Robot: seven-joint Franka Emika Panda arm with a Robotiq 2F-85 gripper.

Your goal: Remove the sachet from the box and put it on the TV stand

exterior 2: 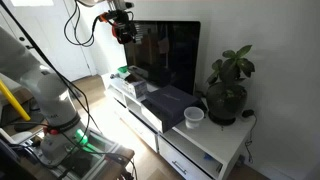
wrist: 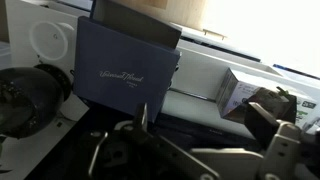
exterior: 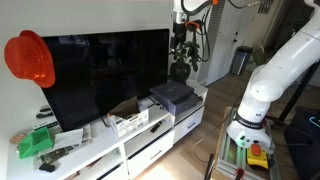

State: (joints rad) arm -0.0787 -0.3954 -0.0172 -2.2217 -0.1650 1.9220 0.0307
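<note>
The small white open-top box [exterior: 130, 122] with its brown flap stands on the long white TV stand [exterior: 100, 152], in front of the TV. It also shows in the wrist view [wrist: 237, 92], at the right on the TV stand [wrist: 195, 75]. I cannot make out the sachet in any view. My gripper [exterior: 183, 33] hangs high above the stand, far from the box, in both exterior views [exterior 2: 123, 30]. In the wrist view its two fingers [wrist: 205, 120] are spread apart with nothing between them.
A dark grey flat box [exterior: 172, 93] lies on the stand next to the white box [exterior 2: 165, 102] [wrist: 125, 65]. A large TV [exterior: 105, 75], a potted plant [exterior 2: 228, 92], a white cup [exterior 2: 194, 117], a red hat [exterior: 30, 58] and green items [exterior: 35, 142] stand around.
</note>
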